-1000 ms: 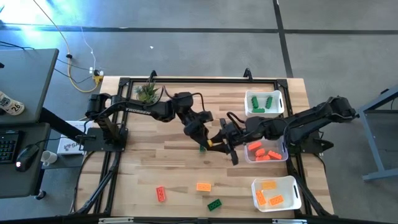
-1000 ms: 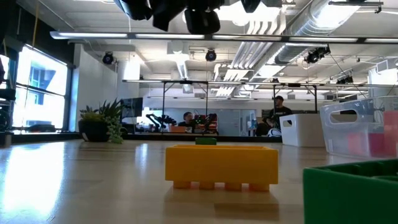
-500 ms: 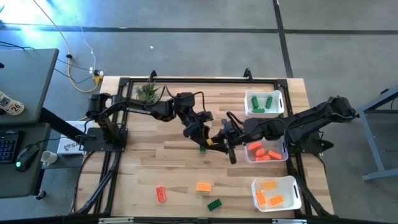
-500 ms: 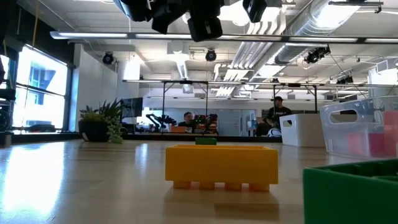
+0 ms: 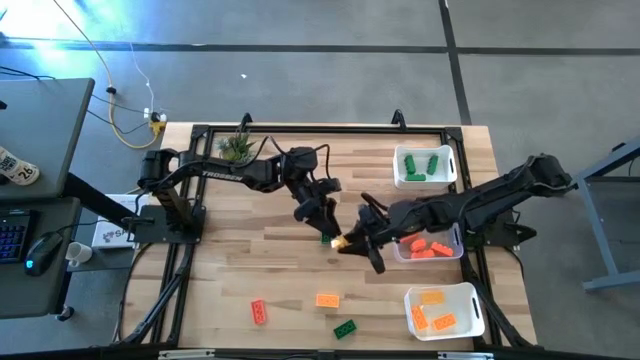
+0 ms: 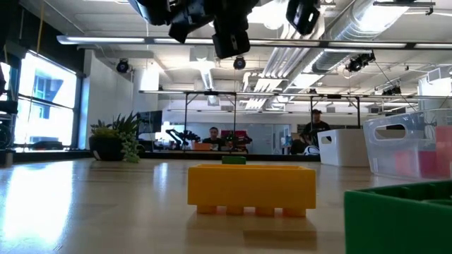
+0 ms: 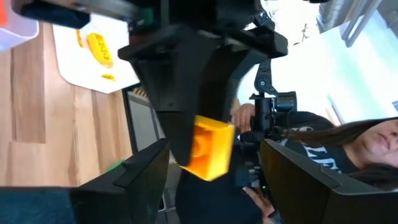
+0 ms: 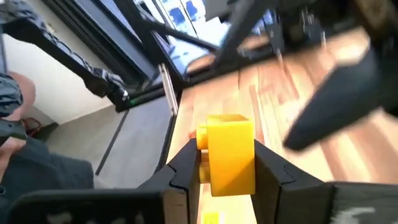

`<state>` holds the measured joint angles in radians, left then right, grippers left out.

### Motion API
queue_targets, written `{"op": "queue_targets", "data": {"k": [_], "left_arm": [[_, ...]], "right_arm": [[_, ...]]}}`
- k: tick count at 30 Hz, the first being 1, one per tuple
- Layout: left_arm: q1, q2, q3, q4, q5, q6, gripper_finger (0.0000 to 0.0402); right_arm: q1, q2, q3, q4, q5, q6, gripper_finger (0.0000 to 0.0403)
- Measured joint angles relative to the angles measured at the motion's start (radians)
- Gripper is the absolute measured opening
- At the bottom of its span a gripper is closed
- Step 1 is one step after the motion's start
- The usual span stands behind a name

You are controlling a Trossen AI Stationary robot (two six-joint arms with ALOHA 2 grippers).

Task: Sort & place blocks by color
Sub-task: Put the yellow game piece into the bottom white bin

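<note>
Above the table's middle, my right gripper is shut on a yellow block, also visible in the right wrist view. My left gripper faces it from the left, open; its fingers stand on either side of the block without touching it. A small green block lies on the table below them. Nearer the front edge lie a red block, an orange one and a green one. My right gripper pinches the yellow block by two opposite sides between its two fingers. The fingers come from the table's right, nearly level and slanting a little down. The block is lifted clear of the table, sticking out past the fingertips toward my left gripper.
Three white bins stand along the right: one with green blocks, one with red blocks, one with orange blocks. A potted plant stands at the far left. In the low view an orange block and a green one lie close.
My right gripper has moved a little toward the table's near edge and down with the yellow block, rolling as it went. The block now stands between the fingers of my left gripper, which has stayed almost in place and turned about its own line.
</note>
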<state>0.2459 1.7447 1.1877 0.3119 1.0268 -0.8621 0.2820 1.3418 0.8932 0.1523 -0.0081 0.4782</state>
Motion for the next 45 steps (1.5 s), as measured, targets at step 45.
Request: {"op": "queue_targets", "data": {"k": [45], "left_arm": [[-0.019,-0.024,0.0,-0.709,-0.71,0.393,0.0239]], "right_arm": [[0.652,-0.002,0.0,-0.808,-0.053,1.418,0.008]]}}
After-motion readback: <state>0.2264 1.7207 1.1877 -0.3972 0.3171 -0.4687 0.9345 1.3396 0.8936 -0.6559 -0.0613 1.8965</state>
